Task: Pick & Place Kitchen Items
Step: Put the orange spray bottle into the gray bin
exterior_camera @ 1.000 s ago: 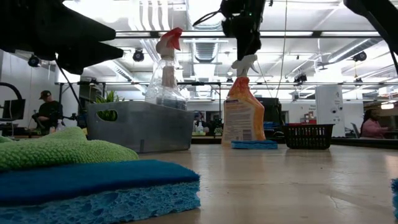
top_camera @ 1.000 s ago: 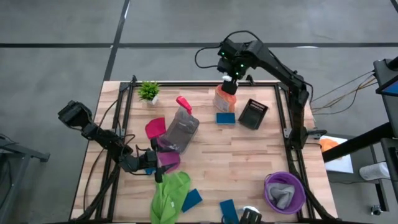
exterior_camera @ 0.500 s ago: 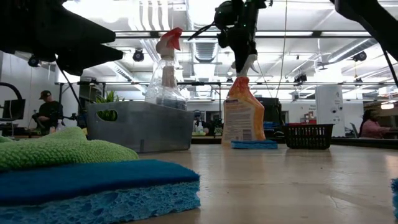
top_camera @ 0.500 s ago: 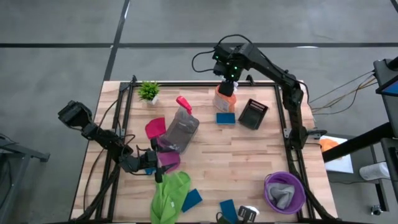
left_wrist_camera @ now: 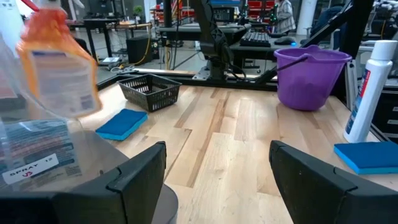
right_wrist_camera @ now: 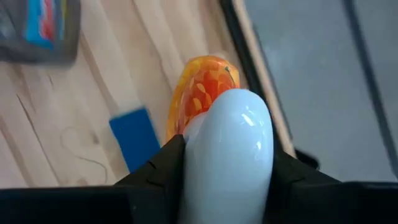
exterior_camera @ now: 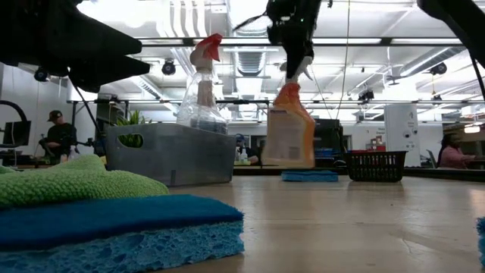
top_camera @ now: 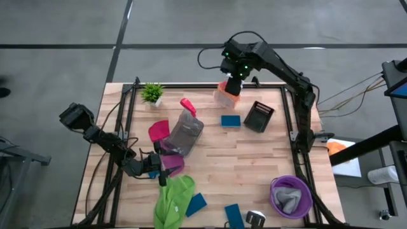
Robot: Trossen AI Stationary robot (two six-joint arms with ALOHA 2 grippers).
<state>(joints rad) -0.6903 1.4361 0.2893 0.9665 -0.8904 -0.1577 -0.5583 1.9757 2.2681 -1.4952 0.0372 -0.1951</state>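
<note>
Far side of the table (top_camera: 254, 152): our right gripper (top_camera: 233, 85) has its fingers (right_wrist_camera: 163, 163) closed on the white trigger head (right_wrist_camera: 229, 149) of the orange spray bottle (exterior_camera: 286, 135). The level view shows the bottle clear of the tabletop, hanging tilted beneath the gripper, just above and beside the blue sponge (top_camera: 231, 120) and near the black basket (top_camera: 259, 116).

Handling judgement: a rigid plastic bottle, smooth and probably a little slick, most likely holding some liquid, so the weight sits low and well below the grip. Held by the head alone, we expect it to swing like a pendulum on any quick move; the tilt already suggests that. The trigger head is rounded and glossy, so the hold depends on squeeze rather than shape. A grip on the neck just under the head, or across the flatter body, would seem steadier. We would carry slowly and set it down base first.

Our left gripper (left_wrist_camera: 217, 180) waits low at the near left of the table, fingers spread wide and empty, beside the grey bin (top_camera: 186, 135) and the magenta cloth (top_camera: 158, 130). The purple bucket (top_camera: 291, 196) stands at the near right with a grey cloth (top_camera: 289, 198) inside, perhaps where things go; we cannot tell for certain.
</note>
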